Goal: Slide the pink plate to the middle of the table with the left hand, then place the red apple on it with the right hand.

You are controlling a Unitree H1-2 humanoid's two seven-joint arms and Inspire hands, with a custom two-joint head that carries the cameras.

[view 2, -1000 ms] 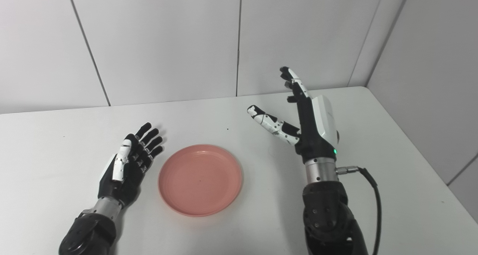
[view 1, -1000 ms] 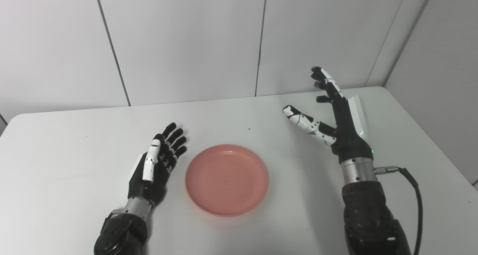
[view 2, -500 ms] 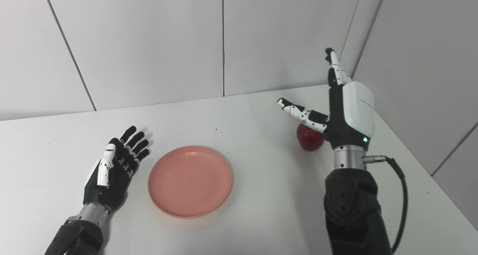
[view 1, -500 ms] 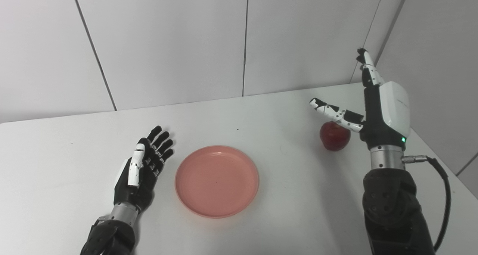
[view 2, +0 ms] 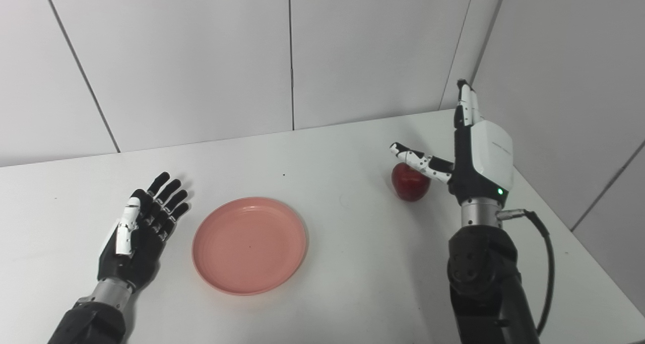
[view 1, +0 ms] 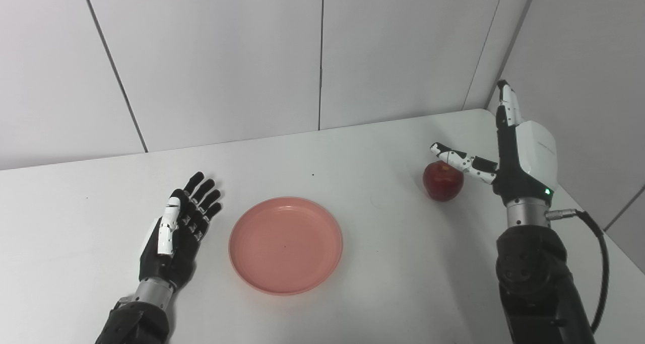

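Note:
The pink plate [view 1: 285,244] lies flat and empty on the white table [view 1: 352,293], near its middle. My left hand [view 1: 174,233] rests on the table just left of the plate, open, fingers stretched, not touching the plate. The red apple [view 1: 443,181] stands on the table at the right. My right hand [view 1: 514,152] is held upright just right of the apple, open, fingers pointing up and thumb reaching over the apple's top. It holds nothing. The same scene shows in the right eye view, with the apple [view 2: 410,182] and the plate [view 2: 249,244].
White wall panels stand behind the table, and a grey wall [view 1: 594,82] runs close along its right edge. A black cable [view 1: 599,263] hangs from my right wrist. The table's right corner lies just behind my right hand.
The camera has turned right, so the whole picture has shifted left. My right hand has moved right, uncovering the apple, and now stands beside it. My left hand and the plate keep their places.

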